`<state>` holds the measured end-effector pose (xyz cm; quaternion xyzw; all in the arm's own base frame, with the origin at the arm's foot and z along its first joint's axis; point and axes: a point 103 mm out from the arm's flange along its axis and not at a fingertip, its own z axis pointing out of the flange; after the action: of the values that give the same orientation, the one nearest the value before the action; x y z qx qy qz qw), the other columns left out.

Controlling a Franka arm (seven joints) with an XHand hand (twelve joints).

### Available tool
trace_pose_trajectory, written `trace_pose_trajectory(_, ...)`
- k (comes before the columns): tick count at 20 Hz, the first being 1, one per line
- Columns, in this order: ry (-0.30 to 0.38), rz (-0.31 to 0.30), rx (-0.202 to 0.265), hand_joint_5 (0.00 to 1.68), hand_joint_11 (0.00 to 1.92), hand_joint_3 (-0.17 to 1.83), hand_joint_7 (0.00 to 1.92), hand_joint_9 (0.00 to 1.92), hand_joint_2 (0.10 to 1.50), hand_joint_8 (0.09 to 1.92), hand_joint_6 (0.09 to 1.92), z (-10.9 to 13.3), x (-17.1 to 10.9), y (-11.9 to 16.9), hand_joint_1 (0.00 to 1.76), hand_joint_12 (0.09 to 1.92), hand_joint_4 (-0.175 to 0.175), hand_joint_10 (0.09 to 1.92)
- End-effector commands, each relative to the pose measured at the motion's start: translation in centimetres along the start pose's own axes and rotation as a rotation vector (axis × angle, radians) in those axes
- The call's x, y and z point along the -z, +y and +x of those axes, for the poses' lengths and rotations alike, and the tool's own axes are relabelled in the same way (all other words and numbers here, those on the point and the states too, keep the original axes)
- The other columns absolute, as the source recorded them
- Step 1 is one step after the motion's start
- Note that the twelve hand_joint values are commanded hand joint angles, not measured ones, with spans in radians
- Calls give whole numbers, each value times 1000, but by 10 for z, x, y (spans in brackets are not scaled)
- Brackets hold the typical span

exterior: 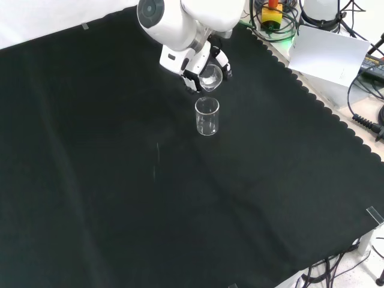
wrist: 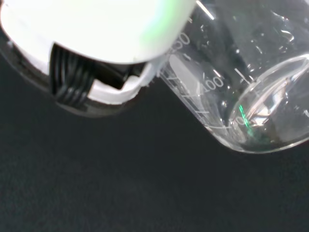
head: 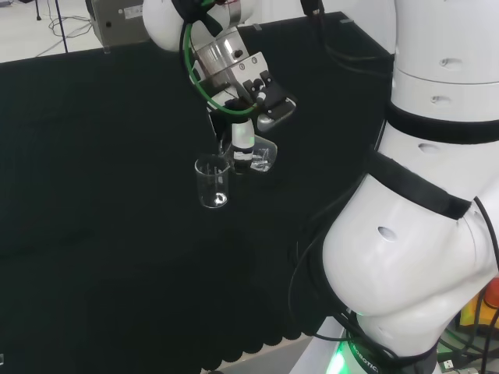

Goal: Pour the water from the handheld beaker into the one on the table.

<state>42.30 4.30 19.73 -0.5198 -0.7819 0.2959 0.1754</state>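
Black cloth covers the surface. I hold the tilted beaker with my hand curled round it, just above the empty beaker mid-frame. I should tip slowly, lip over its mouth.

An upright clear beaker stands just below the robot hand in the front view, the one obstacle near it. Around both, the black-clothed tabletop lies bare and open for passage.
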Motion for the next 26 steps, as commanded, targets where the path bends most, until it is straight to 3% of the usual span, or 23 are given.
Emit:
trace_pose_trajectory(1, -33, 46, -13, 1444, 1467, 704, 1382, 1671, 546, 471, 324, 4, 0, 2, 1443, 563, -175, 87)
trace_pose_trajectory(26, -136, 184, -72, 1452, 1470, 706, 1394, 1674, 543, 442, 310, 14, 14, 13, 1443, 559, -175, 87)
